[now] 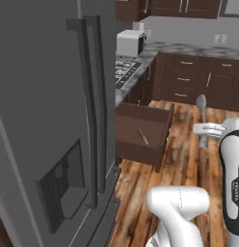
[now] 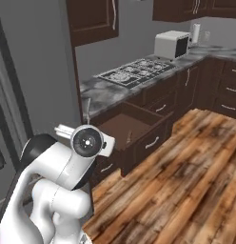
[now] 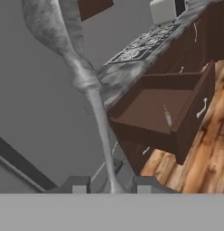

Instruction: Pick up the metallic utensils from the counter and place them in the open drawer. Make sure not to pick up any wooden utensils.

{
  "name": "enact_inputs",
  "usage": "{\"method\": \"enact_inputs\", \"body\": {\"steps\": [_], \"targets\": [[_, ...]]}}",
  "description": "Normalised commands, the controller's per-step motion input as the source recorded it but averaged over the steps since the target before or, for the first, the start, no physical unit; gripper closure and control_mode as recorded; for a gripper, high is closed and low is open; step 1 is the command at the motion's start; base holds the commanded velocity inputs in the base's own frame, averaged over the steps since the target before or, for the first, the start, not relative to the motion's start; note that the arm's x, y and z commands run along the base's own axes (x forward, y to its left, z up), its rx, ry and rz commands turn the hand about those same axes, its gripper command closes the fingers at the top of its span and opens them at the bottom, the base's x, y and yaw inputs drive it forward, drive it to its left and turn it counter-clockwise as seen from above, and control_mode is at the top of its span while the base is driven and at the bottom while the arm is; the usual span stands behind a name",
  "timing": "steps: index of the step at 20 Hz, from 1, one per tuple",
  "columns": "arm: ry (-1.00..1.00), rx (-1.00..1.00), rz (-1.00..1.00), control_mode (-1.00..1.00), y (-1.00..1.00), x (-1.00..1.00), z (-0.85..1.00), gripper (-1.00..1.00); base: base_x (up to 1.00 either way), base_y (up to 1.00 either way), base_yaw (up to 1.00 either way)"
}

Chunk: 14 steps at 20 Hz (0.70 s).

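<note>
Our hand [image 3: 109,187] is clamped tight on the silver spoon [image 3: 82,76] (handle pinched, bowl pointing away), held upright above the floor; the open drawer [image 3: 177,135] lies ahead, knife [image 3: 167,115] inside.

Between my jaws sits a slim, dull silver-grey metal spoon [image 3: 89,85], smooth and faintly mottled. Beyond it, the boxy dark brown wooden drawer [image 3: 186,122] looks matt, its silvery pull handle [image 3: 203,107] glossy; the grey-and-black marbled stone counter [image 3: 118,76] looks polished.
</note>
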Motion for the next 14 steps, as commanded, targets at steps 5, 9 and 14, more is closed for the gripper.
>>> {"method": "enact_inputs", "body": {"steps": [5,9,14], "targets": [[0.00,0.00,0.00,1.00,0.00,0.00,0.00,1.00,0.70,-0.03,0.06],[0.00,0.00,0.00,1.00,0.00,0.00,0.00,1.00,0.70,-0.01,0.02],[0.00,0.00,0.00,1.00,0.00,0.00,0.00,1.00,0.57,-0.15,0.00]]}}
